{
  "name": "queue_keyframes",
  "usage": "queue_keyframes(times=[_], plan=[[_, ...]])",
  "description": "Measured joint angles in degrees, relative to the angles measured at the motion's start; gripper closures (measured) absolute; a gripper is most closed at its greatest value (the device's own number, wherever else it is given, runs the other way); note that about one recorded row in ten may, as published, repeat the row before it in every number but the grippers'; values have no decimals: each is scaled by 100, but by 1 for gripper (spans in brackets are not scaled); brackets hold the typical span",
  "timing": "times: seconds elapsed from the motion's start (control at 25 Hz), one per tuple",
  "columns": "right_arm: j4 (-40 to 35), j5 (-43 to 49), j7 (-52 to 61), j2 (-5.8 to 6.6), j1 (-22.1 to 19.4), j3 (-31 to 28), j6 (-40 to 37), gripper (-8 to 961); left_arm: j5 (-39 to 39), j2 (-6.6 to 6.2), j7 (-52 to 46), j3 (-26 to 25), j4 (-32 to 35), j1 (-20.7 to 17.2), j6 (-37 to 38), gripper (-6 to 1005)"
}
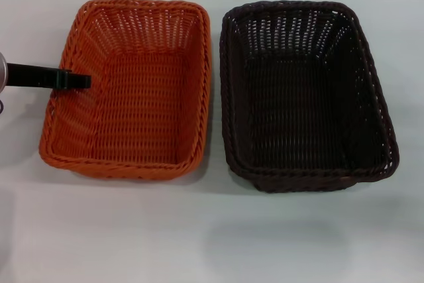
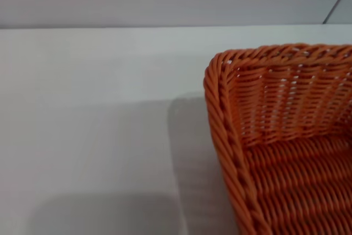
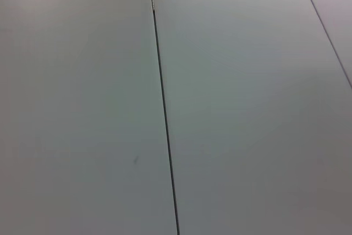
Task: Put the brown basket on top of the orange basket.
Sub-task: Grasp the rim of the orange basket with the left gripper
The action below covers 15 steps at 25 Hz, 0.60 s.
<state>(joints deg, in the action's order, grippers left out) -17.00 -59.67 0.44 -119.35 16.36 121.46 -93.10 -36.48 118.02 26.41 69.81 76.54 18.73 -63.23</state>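
The orange basket point(image 1: 129, 91) sits on the white table at the left. The brown basket point(image 1: 301, 94) sits right beside it on the right, upright, their long sides almost touching. Both are empty. My left gripper point(image 1: 74, 81) reaches in from the left edge and is at the orange basket's left rim, its tip just over the inside of the basket. The left wrist view shows a corner of the orange basket point(image 2: 280, 136) and its braided rim. My right gripper is out of view.
The white table point(image 1: 212, 236) runs wide in front of the baskets and to the left of the orange one point(image 2: 88, 136). A grey wall stands behind the table. The right wrist view shows only grey panels with a dark seam point(image 3: 162, 108).
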Motion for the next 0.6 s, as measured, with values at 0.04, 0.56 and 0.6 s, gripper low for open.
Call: queue_keyframes(times=[0.04,0.56,0.6], plan=[[1,0,0,0,2,-2,0,128,0,0,0,0,0,0,0,266],[-30,-20,0,0,-1,-33,-30,128,-44,-6,1176,-81,11,127,-253,717],[-32,-21,0,0,-1,-34,-30,128,-51,-6,1299,-104,-3,158,-289,744]])
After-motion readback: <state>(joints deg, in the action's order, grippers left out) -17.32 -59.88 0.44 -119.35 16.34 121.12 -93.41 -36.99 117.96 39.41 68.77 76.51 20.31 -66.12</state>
